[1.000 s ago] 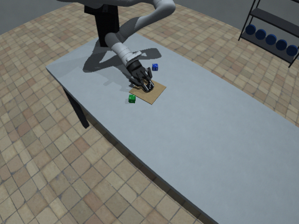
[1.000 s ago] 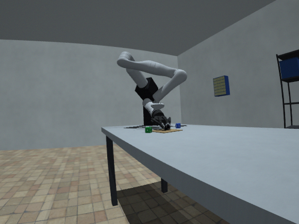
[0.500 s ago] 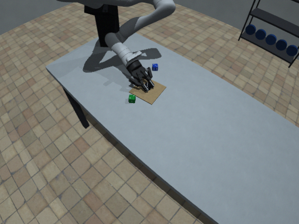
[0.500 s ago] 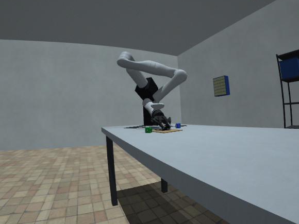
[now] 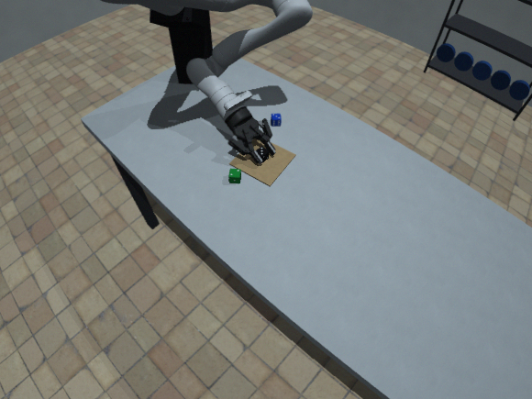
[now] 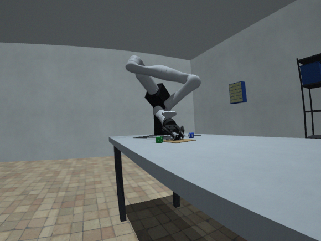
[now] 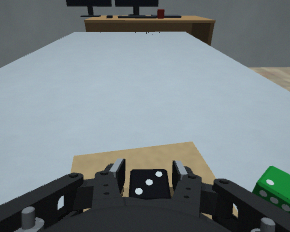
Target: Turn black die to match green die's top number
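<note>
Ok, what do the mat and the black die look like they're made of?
The mat looks like thin cardboard or cork: flat, matte tan, no sheen. The black die, between the open gripper fingers, looks like hard plastic: crisp edges, painted white pips. Neither is certain.

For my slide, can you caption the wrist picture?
Open claw straddling the black die on the mat.
</note>
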